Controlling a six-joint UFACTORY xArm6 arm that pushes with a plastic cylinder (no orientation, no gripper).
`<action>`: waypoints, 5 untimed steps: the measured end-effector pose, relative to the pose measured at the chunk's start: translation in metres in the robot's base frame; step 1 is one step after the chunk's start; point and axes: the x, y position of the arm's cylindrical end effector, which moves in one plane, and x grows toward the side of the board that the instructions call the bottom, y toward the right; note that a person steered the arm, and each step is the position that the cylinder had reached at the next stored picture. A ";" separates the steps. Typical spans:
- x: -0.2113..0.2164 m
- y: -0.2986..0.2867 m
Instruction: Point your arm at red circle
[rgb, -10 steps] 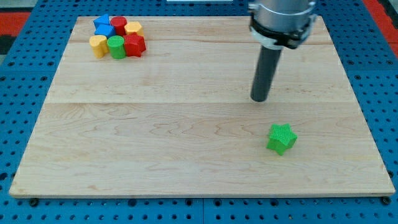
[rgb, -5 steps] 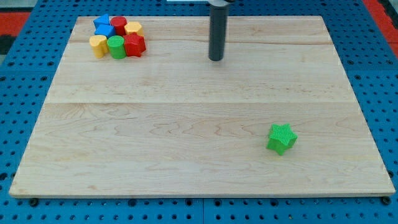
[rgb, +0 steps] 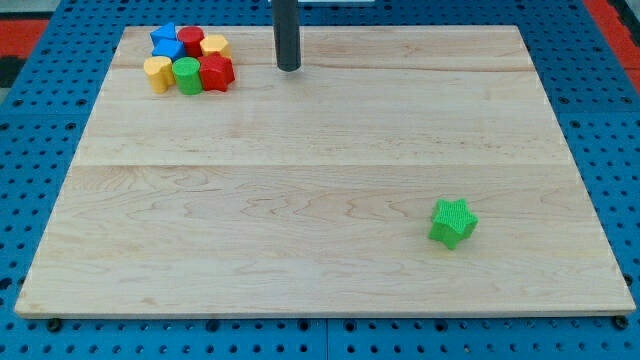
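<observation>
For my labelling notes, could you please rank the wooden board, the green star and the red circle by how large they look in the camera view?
1. The wooden board, by far the largest.
2. The green star.
3. The red circle, partly hidden by neighbouring blocks.

The star lies nearer the view's bottom, so its edge over the circle may be mere nearness to the camera.

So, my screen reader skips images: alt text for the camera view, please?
My tip rests on a wooden board, right of a top-left cluster: red circle, blue, yellow, green and red blocks. A green star sits alone lower right.
</observation>
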 end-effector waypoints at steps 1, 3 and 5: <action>-0.016 -0.028; -0.079 -0.084; -0.079 -0.134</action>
